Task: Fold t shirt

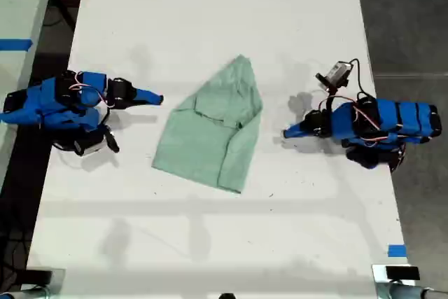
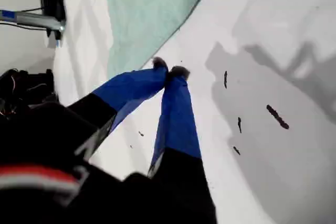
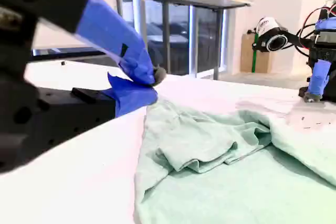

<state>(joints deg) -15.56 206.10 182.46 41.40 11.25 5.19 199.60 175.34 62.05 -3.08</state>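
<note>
- The t shirt (image 1: 213, 127) lies flat in the middle of the white table (image 1: 210, 12), between the two arms and touching neither
- It is already partly folded: fabric is turned in over the body, a doubled flap shows along the side towards the exterior view's right, and the far end narrows to a point
- The outline is lopsided and creased rather than a neat rectangle, so I judge the task to be about midway; at least one more fold across the length, plus some tidying, seems left
- My first gripper (image 1: 288, 131) sits just off the shirt's edge at the exterior view's right, low on the table, its tips pressed together with nothing between them
- My second gripper (image 1: 157, 99) is at the exterior view's left, near the shirt but clear of it, jaws likewise closed and empty
- Neither gripper has hold of any cloth, so the next fold needs a fresh grasp on an edge
</note>
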